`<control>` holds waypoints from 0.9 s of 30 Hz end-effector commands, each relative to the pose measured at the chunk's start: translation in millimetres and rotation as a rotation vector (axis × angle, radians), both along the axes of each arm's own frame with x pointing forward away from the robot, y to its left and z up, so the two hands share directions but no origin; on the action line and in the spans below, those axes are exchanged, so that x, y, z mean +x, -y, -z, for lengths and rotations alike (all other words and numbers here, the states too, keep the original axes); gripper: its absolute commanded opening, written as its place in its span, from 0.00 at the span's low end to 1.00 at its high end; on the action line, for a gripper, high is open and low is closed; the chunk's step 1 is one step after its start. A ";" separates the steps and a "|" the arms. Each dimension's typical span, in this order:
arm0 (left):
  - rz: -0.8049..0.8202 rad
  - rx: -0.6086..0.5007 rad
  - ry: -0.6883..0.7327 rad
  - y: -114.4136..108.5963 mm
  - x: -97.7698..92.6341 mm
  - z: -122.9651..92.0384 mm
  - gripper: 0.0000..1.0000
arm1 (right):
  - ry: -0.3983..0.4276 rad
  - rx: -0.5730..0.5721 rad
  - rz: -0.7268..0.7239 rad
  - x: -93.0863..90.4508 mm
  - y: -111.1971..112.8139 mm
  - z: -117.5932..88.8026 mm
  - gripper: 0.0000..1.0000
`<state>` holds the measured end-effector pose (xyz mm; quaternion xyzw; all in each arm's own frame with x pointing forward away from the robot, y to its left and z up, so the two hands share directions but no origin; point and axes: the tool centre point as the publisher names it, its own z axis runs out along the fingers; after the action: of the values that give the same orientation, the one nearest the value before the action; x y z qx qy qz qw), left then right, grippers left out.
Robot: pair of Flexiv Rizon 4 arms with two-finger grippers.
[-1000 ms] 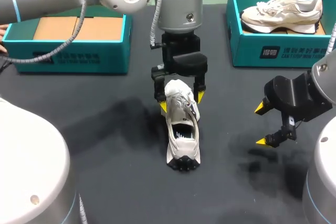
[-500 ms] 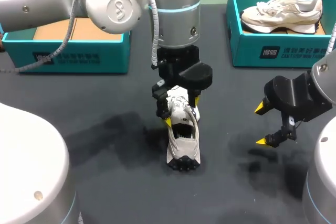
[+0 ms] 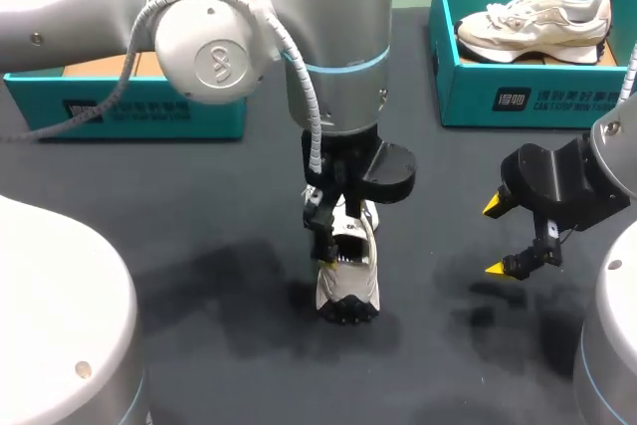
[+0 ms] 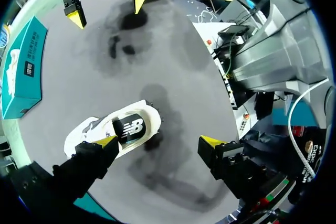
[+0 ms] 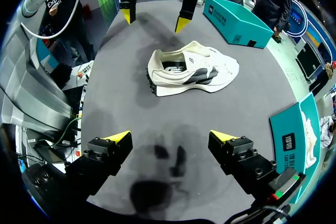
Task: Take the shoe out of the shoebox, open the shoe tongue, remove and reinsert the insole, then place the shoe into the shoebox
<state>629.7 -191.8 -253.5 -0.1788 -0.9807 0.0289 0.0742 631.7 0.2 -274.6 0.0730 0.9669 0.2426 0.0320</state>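
**Containers**
- Right teal cardboard shoebox (image 3: 528, 99), rectangular and open-topped. It stands beyond the right pincer (image 3: 494, 237) at the far side of the table. It holds one beige lace-up sneaker (image 3: 532, 22), which lies lengthwise and fills most of the box.
- Left teal cardboard shoebox (image 3: 119, 111), of the same make. It stands beyond the left pincer (image 4: 158, 141), off to that pincer's outer side. A flat brown cardboard layer (image 3: 95, 65) shows inside it.

**Surface**
- Table (image 3: 199, 206): dark grey, matte and cloth-like, with darker blotches beneath and around both pincers.

**Task item**
- White sneaker with grey side stripes, a black side patch and a black lugged heel (image 3: 346, 284). It is outside both boxes, upright on its sole at mid-table.
- The white sneaker sits directly under the left pincer. It is ahead of the right pincer, with bare table between them.
- Its mouth faces up and shows a dark interior.

**Pincers**
- Left pincer: fingers spread wide, gripping nothing.
  - One yellow-tipped finger (image 4: 107, 141) hovers above the sneaker, clear of it.
  - The other finger hangs over bare table, well apart from the shoe.
- Right pincer: fingers wide apart and empty, above a dark blotch of the table.

**Materials**
- Left arm (image 3: 328, 47): glossy silver-grey rounded housing with a pale blue ring.
- Pincer bodies are black and blocky, and the fingertips are yellow wedges.
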 end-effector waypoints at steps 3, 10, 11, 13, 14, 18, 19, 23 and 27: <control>-0.059 0.006 -0.038 4.1 -4.8 11.5 1.00 | 0.003 -0.001 0.002 -2.3 0.2 0.4 1.00; -0.139 0.043 -0.056 2.9 -10.6 24.8 1.00 | 0.003 -0.001 0.002 -2.3 0.2 0.4 1.00; -0.146 0.051 -0.061 2.9 -10.2 27.4 1.00 | 0.003 -0.001 0.002 -2.3 0.2 0.4 1.00; -0.127 0.059 -0.076 3.4 -11.2 31.7 1.00 | 0.003 -0.001 0.002 -2.3 0.2 0.4 1.00; -0.132 0.066 -0.073 3.9 -12.6 33.6 1.00 | 0.003 -0.001 0.002 -2.3 0.2 0.4 1.00; -0.135 0.070 -0.063 4.1 -19.4 42.0 1.00 | 0.003 -0.001 0.002 -2.3 0.2 0.4 1.00; -0.137 0.067 -0.056 4.6 -19.6 45.0 1.00 | 0.003 -0.001 0.002 -2.3 0.2 0.4 1.00; -0.155 0.075 -0.017 9.8 -18.6 61.4 1.00 | 0.003 -0.001 0.002 -2.3 0.2 0.4 1.00; -0.156 0.061 -0.001 11.7 -18.8 75.1 1.00 | 0.003 -0.001 0.002 -2.3 0.2 0.4 1.00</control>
<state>613.8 -199.6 -316.1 -0.1006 -0.9917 0.0042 0.0806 631.7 0.2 -274.5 0.0730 0.9669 0.2426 0.0320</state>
